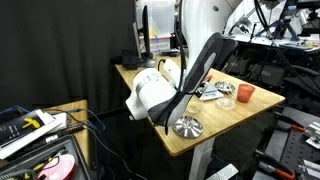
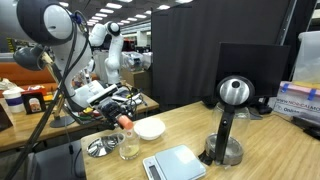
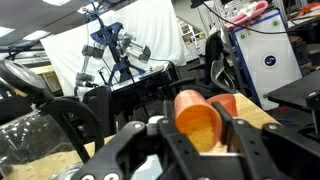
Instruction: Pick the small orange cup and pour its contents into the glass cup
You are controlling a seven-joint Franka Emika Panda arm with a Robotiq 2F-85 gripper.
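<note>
Clamping the small orange cup (image 3: 197,118) by its sides, the claw (image 3: 198,138) is pressed in on it. In the wrist view 1 dark finger (image 3: 158,135) shows on each flank of the cup. Seen in an exterior view, the held cup hangs tilted just above the glass cup (image 2: 128,148), which stands upright on the desk (image 2: 200,130).

The arm (image 1: 150,95) reaches low across the desk, a black part slanting up in front of its white link.

There are 2 orange cups: the small one in the grip and 1 bigger orange cup (image 1: 245,93) standing apart on the desk. There are also 1 glass cup, 1 metal bowl (image 2: 100,147) just beside it, 1 white bowl (image 2: 150,128) near it, and 1 flat scale (image 2: 175,162) near the middle of the desk.
</note>
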